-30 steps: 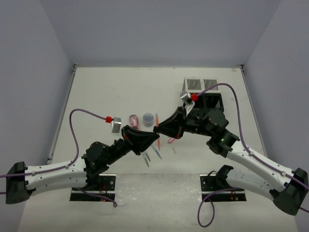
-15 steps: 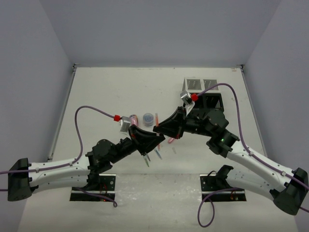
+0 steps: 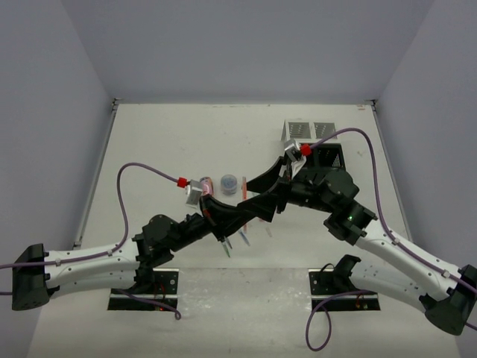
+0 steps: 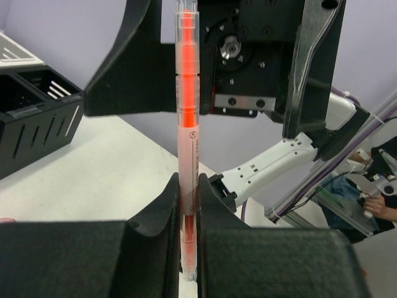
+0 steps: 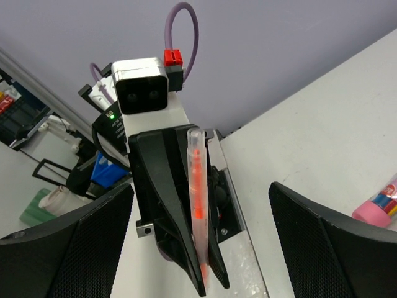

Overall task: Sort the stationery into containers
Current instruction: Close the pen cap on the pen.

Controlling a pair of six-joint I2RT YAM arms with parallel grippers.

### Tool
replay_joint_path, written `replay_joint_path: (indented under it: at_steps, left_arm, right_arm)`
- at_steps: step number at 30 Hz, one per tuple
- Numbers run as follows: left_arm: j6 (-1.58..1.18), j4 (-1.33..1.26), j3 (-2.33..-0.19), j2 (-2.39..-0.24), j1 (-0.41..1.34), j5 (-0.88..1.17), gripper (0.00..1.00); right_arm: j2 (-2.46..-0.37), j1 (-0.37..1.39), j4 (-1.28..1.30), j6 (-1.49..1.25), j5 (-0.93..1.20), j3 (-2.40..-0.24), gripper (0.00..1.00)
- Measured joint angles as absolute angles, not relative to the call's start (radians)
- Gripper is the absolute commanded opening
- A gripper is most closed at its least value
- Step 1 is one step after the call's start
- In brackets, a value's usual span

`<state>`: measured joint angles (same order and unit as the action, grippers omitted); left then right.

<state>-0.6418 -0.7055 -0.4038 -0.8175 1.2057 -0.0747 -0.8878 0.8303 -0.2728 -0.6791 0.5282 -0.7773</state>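
Note:
A thin orange pen (image 4: 187, 124) stands upright between my left gripper's (image 4: 188, 186) fingers, which are shut on its lower part. My right gripper (image 5: 201, 248) is open, with its pads (image 5: 335, 242) wide apart on either side of the pen (image 5: 197, 205) and not touching it. In the top view both grippers meet above the table's middle, left gripper (image 3: 252, 212) against right gripper (image 3: 266, 200). The containers stand at the back right, one white mesh (image 3: 300, 130) and one black (image 3: 328, 156).
A round grey-blue pot (image 3: 229, 182) and a pink marker (image 3: 206, 183) lie behind my left wrist. Thin pens (image 3: 227, 246) lie near the front under my left arm. The black container (image 4: 31, 118) shows at the right.
My right gripper has opened and let go of the orange pen. My left gripper moved right and shut on that pen.

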Motion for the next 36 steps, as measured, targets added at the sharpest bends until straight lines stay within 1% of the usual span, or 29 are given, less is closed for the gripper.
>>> replay_joint_path:
  at_steps: [3, 5, 8, 11, 12, 14, 19, 21, 23, 25, 26, 31, 36]
  left_arm:
    - [-0.637, -0.706, -0.404, -0.827, 1.206, -0.043, 0.00]
    - [-0.632, -0.708, -0.404, -0.839, 1.206, -0.017, 0.00]
    - [-0.625, -0.708, -0.404, -0.858, 1.206, 0.018, 0.00]
    - [-0.623, -0.709, -0.403, -0.862, 1.206, 0.035, 0.00]
    - [-0.623, -0.710, -0.401, -0.861, 1.206, 0.038, 0.00]
    - [-0.623, -0.710, -0.396, -0.857, 1.206, 0.041, 0.00]
    - [-0.617, -0.710, -0.392, -0.847, 1.206, 0.043, 0.00]
    - [-0.616, -0.710, -0.392, -0.844, 1.206, 0.045, 0.00]
    - [-0.616, -0.711, -0.392, -0.843, 1.206, 0.045, 0.00]
    - [-0.616, -0.711, -0.392, -0.843, 1.206, 0.045, 0.00]
    - [-0.616, -0.709, -0.392, -0.842, 1.206, 0.044, 0.00]
    - [-0.604, -0.697, -0.392, -0.830, 1.206, 0.038, 0.00]
    - [-0.558, -0.629, -0.403, -0.813, 1.206, 0.029, 0.00]
  right_arm:
    - [-0.893, 0.830, -0.219, -0.659, 0.513, -0.826, 0.90]
    - [-0.902, 0.830, -0.195, -0.646, 0.509, -0.868, 0.83]
    - [-0.912, 0.830, -0.172, -0.627, 0.508, -0.913, 0.77]
    - [-0.916, 0.830, -0.158, -0.612, 0.508, -0.928, 0.68]
    - [-0.916, 0.830, -0.151, -0.607, 0.508, -0.929, 0.60]
    - [-0.916, 0.830, -0.135, -0.598, 0.507, -0.929, 0.49]
    - [-0.915, 0.830, -0.110, -0.584, 0.506, -0.929, 0.28]
    - [-0.915, 0.830, -0.105, -0.583, 0.507, -0.929, 0.26]
    - [-0.915, 0.830, -0.101, -0.580, 0.507, -0.929, 0.17]
    - [-0.915, 0.830, -0.099, -0.578, 0.508, -0.929, 0.03]
    - [-0.915, 0.830, -0.099, -0.581, 0.510, -0.929, 0.00]
    - [-0.915, 0.830, -0.108, -0.586, 0.517, -0.926, 0.00]
    - [-0.915, 0.830, -0.138, -0.588, 0.518, -0.897, 0.00]
